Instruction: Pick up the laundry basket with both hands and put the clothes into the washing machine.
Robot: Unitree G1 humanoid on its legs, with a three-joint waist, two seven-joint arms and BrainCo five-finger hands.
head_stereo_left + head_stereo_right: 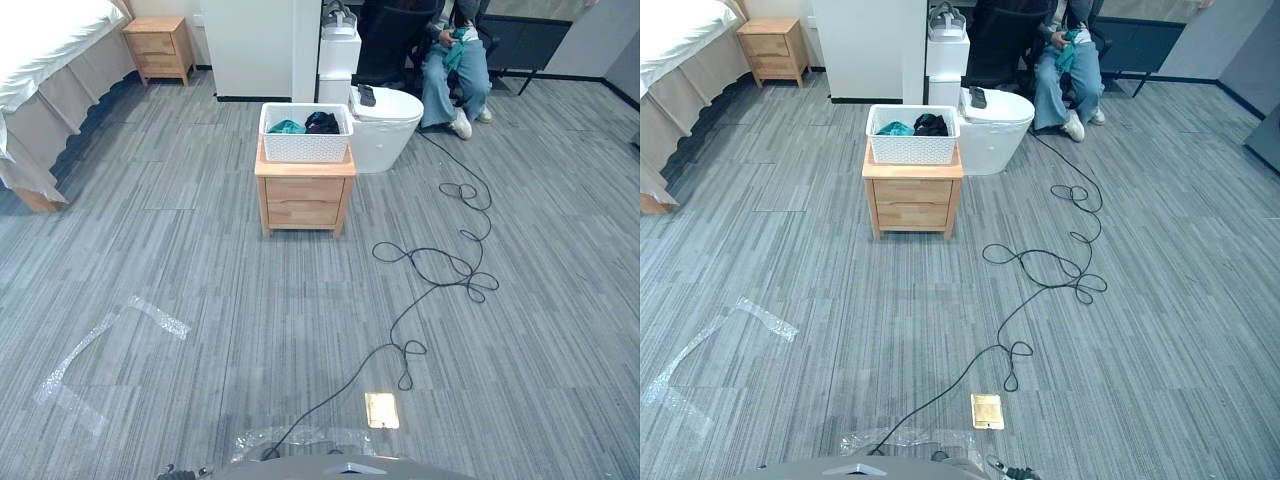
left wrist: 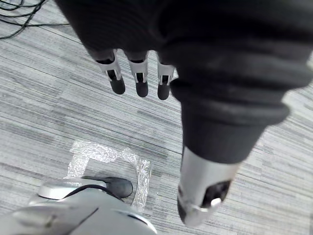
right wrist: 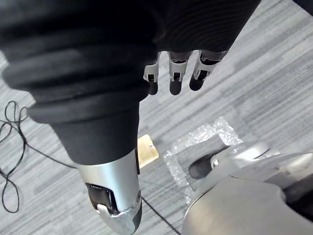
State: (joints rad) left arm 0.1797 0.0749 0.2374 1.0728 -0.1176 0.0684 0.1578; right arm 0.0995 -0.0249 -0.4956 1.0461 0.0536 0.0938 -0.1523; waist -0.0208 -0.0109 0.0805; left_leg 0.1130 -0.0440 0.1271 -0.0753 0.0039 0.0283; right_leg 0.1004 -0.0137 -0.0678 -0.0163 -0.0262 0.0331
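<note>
Laundry basket [image 1: 305, 148], clothes [image 1: 322, 123] inside, sits on a wooden nightstand [image 1: 303, 190] at 12 o'clock, probably raised for easy lifting, with the white toilet [image 1: 385, 135] at its 2 o'clock. Left hand [image 2: 141, 81] and right hand [image 3: 175, 73] hang over the floor [image 1: 200, 300], fingers relaxed, empty, well apart from it.

Counted one laundry basket [image 1: 305, 146], two garments [image 1: 287, 127] [image 1: 322, 123] inside, two wooden nightstands [image 1: 304, 196] [image 1: 158, 48], one toilet [image 1: 385, 130], one bed [image 1: 40, 40], one seated person [image 1: 455, 62].
</note>
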